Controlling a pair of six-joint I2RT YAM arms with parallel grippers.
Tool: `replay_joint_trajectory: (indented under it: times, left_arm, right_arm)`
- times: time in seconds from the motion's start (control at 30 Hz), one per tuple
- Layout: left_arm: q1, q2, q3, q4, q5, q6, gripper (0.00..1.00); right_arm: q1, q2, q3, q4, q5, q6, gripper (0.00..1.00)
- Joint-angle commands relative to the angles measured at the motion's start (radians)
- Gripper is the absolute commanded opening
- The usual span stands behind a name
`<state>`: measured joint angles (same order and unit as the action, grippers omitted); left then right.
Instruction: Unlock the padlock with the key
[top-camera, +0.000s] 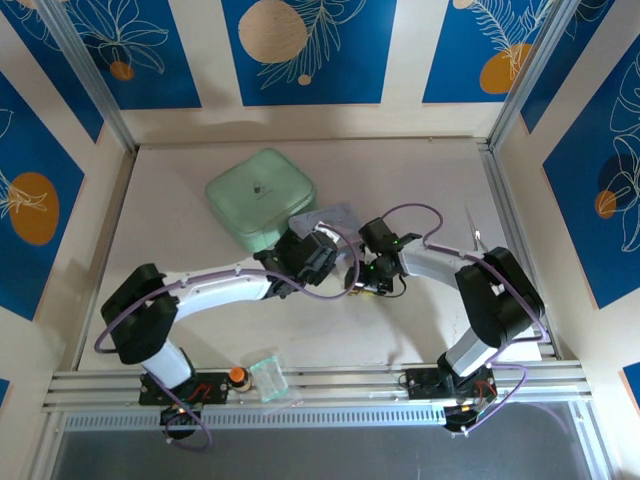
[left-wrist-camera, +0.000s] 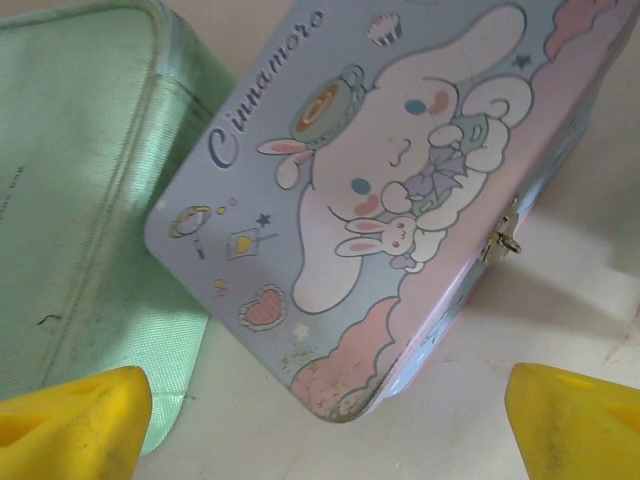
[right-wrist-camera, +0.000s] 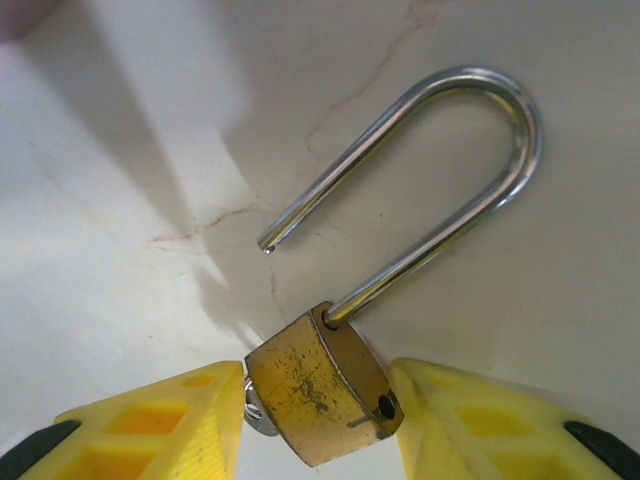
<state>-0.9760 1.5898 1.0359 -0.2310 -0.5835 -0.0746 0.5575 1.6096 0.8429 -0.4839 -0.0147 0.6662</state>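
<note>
Right wrist: right tool (right-wrist-camera: 318, 415) pinches open-shackled padlock (right-wrist-camera: 325, 380) | left tool (left-wrist-camera: 320, 430) gapes wide, empty, above cartoon tin (left-wrist-camera: 400, 200) abutting green case (left-wrist-camera: 70, 180)

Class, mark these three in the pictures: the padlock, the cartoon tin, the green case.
padlock (right-wrist-camera: 318, 395): right wrist view, on its scratched brass body.
cartoon tin (left-wrist-camera: 400, 180): left wrist view, on the lid's printed picture.
green case (top-camera: 258, 195): top view, middle of its lid.

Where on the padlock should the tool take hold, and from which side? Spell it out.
Grip the padlock by its brass body, coming from the end opposite the shackle. The body's flat sides suit parallel fingers; the shackle is thin, round and sprung open, so it would likely slip. The right tool brackets the body this way.
</note>
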Motion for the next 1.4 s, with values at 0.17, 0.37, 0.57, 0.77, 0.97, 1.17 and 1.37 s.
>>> replay_joint_trajectory:
  times: [0.17, 0.37, 0.57, 0.77, 0.97, 1.17, 1.37]
  left_arm:
    - [0.007, -0.099, -0.072, -0.024, 0.008, -0.05, 0.92]
    - [0.008, -0.128, -0.091, -0.013, 0.01, -0.057, 0.92]
    - [0.01, -0.138, -0.086, -0.016, 0.006, -0.053, 0.92]
    - [0.032, -0.199, -0.12, 0.0, 0.017, -0.084, 1.0]
    - [0.115, -0.362, -0.235, 0.081, -0.021, -0.148, 0.99]
    - [0.304, -0.539, -0.383, 0.197, -0.063, -0.035, 0.99]
    - [0.527, -0.624, -0.52, 0.4, -0.056, 0.131, 1.0]
  right_arm:
    - [0.059, 0.036, 0.001, -0.311, 0.146, 0.042, 0.48]
    - [0.067, -0.004, 0.01, -0.372, 0.191, 0.031, 0.49]
    - [0.069, -0.053, 0.014, -0.39, 0.198, 0.033, 0.49]
    - [0.058, -0.154, 0.007, -0.309, 0.116, 0.005, 0.58]
    - [0.0, -0.311, 0.026, -0.191, 0.114, -0.061, 0.99]
    - [-0.246, -0.433, -0.021, 0.064, 0.089, -0.238, 0.99]
    - [-0.388, -0.452, -0.16, 0.416, 0.208, -0.492, 0.99]
